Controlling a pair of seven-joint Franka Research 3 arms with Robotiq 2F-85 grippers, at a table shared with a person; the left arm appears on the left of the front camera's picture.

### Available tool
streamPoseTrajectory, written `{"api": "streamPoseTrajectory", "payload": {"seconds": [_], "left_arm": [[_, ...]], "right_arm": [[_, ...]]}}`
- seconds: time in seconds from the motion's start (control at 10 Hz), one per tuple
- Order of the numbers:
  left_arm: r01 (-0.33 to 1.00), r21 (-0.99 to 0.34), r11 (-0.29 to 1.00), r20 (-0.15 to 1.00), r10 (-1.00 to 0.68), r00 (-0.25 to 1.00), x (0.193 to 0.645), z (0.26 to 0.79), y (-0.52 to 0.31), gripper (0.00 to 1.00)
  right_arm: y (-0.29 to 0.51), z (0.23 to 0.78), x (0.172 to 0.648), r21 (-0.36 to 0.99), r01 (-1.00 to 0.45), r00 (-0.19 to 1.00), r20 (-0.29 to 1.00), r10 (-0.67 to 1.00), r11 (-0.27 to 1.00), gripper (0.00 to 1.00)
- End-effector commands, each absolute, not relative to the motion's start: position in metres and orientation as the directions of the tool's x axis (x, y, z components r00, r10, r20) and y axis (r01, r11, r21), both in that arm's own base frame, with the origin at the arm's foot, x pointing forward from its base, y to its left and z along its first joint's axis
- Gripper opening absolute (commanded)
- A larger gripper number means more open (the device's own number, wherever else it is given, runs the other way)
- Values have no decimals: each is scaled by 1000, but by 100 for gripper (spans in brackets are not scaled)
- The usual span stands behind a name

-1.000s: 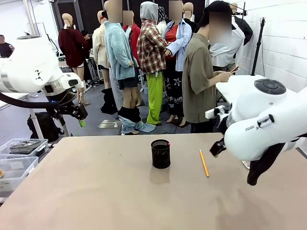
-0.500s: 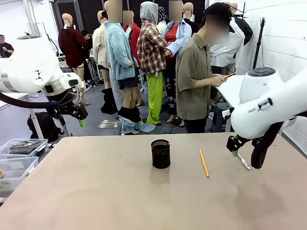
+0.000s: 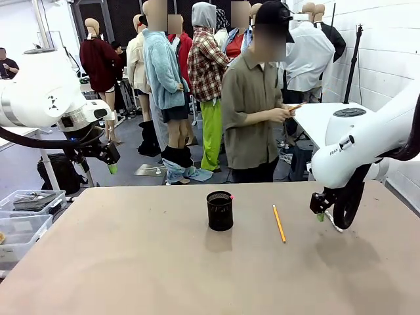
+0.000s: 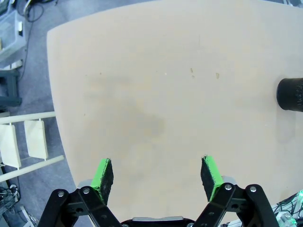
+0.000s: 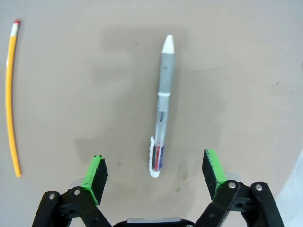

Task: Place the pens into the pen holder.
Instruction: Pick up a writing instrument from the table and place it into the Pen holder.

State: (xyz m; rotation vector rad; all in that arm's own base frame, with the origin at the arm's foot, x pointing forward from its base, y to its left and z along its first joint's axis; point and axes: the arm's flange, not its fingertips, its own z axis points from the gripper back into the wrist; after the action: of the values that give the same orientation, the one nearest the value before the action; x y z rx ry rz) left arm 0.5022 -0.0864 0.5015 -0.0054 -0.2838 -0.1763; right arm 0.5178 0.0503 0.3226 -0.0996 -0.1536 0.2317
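Two pens lay on the table (image 3: 131, 262), right of centre. An orange-yellow pencil (image 3: 279, 223) rested near the black mesh pen holder (image 3: 220, 210), on its right and apart from it, and a grey-and-white pen (image 5: 162, 106) lay farther right, near the table's right edge. The pen holder stood upright about mid-table. The right gripper (image 5: 154, 166) hovered above the grey-and-white pen, jaws spread wide and holding nothing. The left gripper (image 4: 156, 170) hung raised at the far left, equally wide and empty. A person (image 3: 252, 111) stood beyond the far edge.
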Motion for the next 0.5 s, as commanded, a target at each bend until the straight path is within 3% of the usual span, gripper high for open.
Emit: {"api": "streamPoseTrajectory", "payload": {"seconds": [0.0, 0.3, 0.4], "left_arm": [[188, 15, 982, 287, -184, 940, 500, 502, -84, 96], [188, 15, 982, 287, -184, 940, 500, 502, -84, 96], [188, 15, 982, 287, -184, 940, 500, 502, -84, 96]], "right_arm": [[43, 317, 529, -81, -206, 961, 171, 217, 975, 100], [31, 304, 548, -61, -199, 969, 140, 205, 978, 100], [30, 299, 551, -69, -197, 969, 135, 205, 978, 94]]}}
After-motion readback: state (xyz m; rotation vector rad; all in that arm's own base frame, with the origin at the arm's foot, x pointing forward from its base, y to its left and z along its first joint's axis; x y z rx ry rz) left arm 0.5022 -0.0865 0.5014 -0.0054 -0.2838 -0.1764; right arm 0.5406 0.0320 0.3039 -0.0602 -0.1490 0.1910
